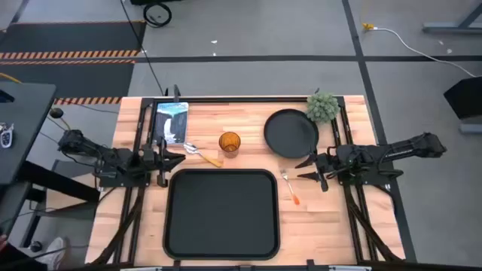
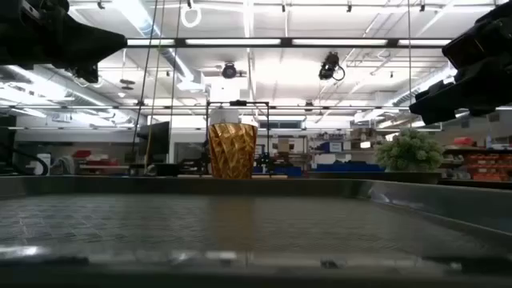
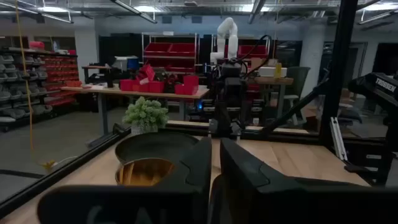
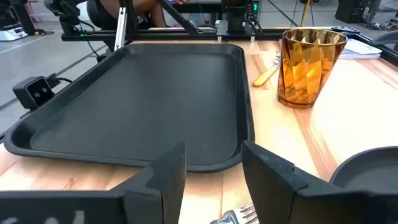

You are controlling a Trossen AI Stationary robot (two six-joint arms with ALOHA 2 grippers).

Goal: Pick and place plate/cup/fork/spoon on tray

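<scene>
I read the tray (image 1: 221, 214) as bare: it sits at the near edge of the tabletop, midway between the two arms, and nothing has been loaded onto it yet.

The relation that matters is at the right side. The right gripper (image 1: 307, 169) hangs with its fingers spread apart and nothing between them — in the right wrist view the fork tines show directly below the gap. The fork (image 1: 290, 186) lies just beside the tray's right rim, its long axis running from the tines nearest the gripper down to the orange handle toward the near edge of the tabletop. The plate (image 1: 291, 133) sits on the tabletop, clear of the raised fingertips, on the far side, toward the far right corner beside a small potted plant (image 1: 322, 106).

The left gripper (image 1: 173, 159) is close to shut and holds nothing; it waits at the tray's far left corner. The spoon (image 1: 203, 155) lies just beside it, angled toward the cup (image 1: 230, 143), which stands upright beyond the tray's far rim.

My judgement: the right arm is nearer to both fork and plate; the left arm is nearer to spoon and cup. For the fork, I would align the right fingers across the handle — not along it.
</scene>
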